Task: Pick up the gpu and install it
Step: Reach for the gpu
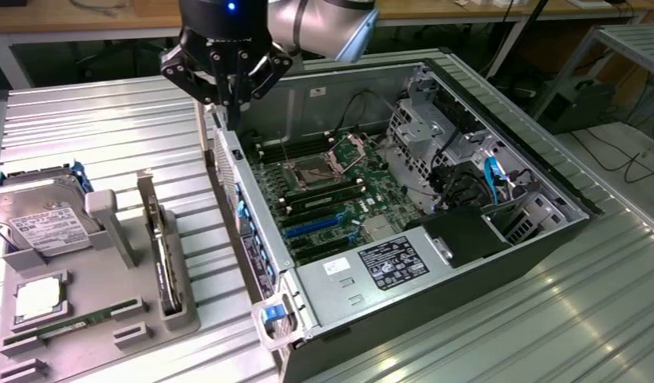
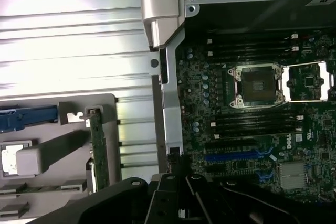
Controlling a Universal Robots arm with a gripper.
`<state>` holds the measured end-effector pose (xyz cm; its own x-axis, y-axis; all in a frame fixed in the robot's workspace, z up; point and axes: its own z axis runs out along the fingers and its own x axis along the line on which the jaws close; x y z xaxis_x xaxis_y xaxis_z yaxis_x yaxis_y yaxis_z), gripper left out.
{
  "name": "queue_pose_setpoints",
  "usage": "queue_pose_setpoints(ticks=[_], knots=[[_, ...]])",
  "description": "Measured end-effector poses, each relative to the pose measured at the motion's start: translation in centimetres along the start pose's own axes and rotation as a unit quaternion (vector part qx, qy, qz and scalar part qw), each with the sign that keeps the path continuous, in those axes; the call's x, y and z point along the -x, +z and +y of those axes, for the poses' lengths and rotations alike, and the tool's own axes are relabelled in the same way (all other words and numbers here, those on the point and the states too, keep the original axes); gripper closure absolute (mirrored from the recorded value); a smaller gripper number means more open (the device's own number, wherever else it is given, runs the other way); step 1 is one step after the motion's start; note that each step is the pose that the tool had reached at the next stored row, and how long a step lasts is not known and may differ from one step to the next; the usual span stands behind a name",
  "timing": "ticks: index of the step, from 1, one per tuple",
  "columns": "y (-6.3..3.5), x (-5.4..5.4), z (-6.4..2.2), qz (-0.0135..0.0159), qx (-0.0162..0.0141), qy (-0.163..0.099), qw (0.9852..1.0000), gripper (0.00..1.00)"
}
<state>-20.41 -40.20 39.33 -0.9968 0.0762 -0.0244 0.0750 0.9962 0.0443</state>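
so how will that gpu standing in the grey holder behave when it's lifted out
The gpu is a thin flat board, so probably stiff and fairly light. It stands on edge in the grey holder, so once out of the slot it would likely tip easily. Its bare green circuit face looks fragile, probably best held by the edges.

The exterior view sits high off my arm and looks down at a slant across the ribbed metal table [image 1: 582, 319]. It stands far enough back to take in the whole open computer case [image 1: 540, 159], the gray holder [image 1: 183, 315] on the exterior view's left, and my gripper [image 1: 232, 112] over the case's rim; the wrist view rides on me and faces straight down past my fingers [image 2: 173, 203] (dark, in its foreground), much nearer; both share the CPU socket [image 1: 305, 171] [image 2: 257, 83], the blue slots [image 1: 311, 227] [image 2: 236, 157], the holder [image 2: 52, 150] and the gpu [image 1: 154, 231] [image 2: 98, 156] standing in it.
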Motion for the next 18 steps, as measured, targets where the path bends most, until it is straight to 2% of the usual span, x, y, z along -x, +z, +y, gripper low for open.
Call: queue_pose_setpoints(ticks=[9,18], knots=[[-0.09,-2.6,-0.76,0.0,0.0,0.0,1.0,0.89],[-0.23,-4.7,-2.81,0.0,0.0001,0.0,1.0,0.89]])
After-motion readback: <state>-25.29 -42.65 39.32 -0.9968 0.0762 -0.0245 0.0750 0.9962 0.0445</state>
